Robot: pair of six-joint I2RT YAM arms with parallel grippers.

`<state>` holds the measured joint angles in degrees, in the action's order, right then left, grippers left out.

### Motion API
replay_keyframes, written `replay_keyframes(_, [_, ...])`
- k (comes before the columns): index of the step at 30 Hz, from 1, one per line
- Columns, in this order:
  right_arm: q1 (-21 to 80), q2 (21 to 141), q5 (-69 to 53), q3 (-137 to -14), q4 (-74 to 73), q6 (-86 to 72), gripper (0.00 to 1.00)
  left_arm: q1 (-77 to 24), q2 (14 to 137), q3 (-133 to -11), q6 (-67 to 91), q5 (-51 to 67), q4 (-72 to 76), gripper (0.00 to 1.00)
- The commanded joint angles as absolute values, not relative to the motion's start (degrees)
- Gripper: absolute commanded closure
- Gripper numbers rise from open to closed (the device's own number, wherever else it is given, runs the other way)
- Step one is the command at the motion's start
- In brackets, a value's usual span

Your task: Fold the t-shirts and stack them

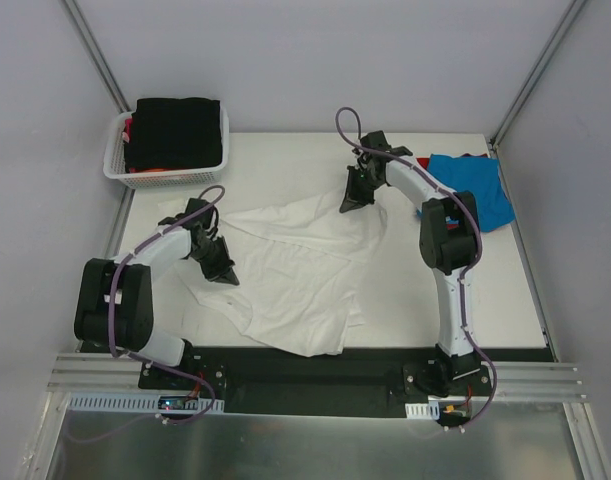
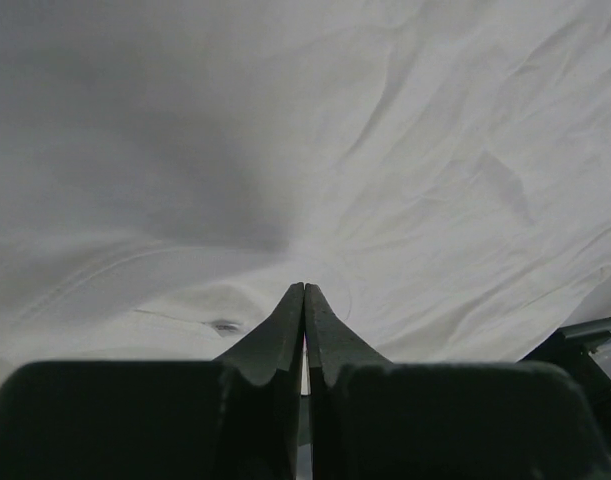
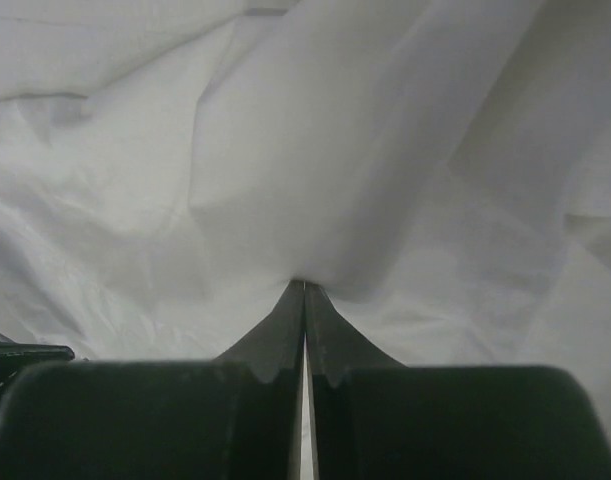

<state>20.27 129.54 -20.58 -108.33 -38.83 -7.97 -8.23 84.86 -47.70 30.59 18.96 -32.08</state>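
A large white t-shirt (image 1: 295,270) lies rumpled and half spread across the middle of the table. My left gripper (image 1: 223,270) is at its left edge, and my right gripper (image 1: 353,200) is at its far upper edge. In the left wrist view the gripper (image 2: 305,286) is shut, its tips pinching the white cloth (image 2: 405,150). The right wrist view shows that gripper (image 3: 305,284) shut too, with white fabric (image 3: 285,150) tenting up from its tips. A blue t-shirt (image 1: 475,185) lies folded at the back right. A black t-shirt (image 1: 175,130) sits folded on top of the basket.
The white lattice basket (image 1: 113,160) stands at the back left corner, with a bit of red cloth (image 1: 131,127) showing under the black shirt. The cell's metal posts and walls close in the table on both sides. Both arm bases sit on the black rail at the near edge.
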Motion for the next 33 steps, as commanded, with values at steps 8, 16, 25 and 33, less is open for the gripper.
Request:
replay_keyframes(8, [16.8,130.5,-20.3,-112.0,-37.4,-9.2,0.99,-8.4,91.7,-48.2,31.6,13.8,-37.3,1.0])
replay_keyframes(16, [15.7,125.2,-21.6,-104.7,-39.4,-5.6,0.99,-3.1,97.6,-55.5,29.2,12.3,-38.1,1.0])
replay_keyframes(25, [15.6,120.0,-23.9,-92.9,-40.1,-4.2,0.99,1.1,104.8,-68.1,27.6,7.7,-40.5,1.0])
replay_keyframes(33, [16.7,113.0,-26.0,-82.3,-39.7,-4.0,0.99,1.2,110.4,-80.1,26.2,6.2,-43.7,1.0])
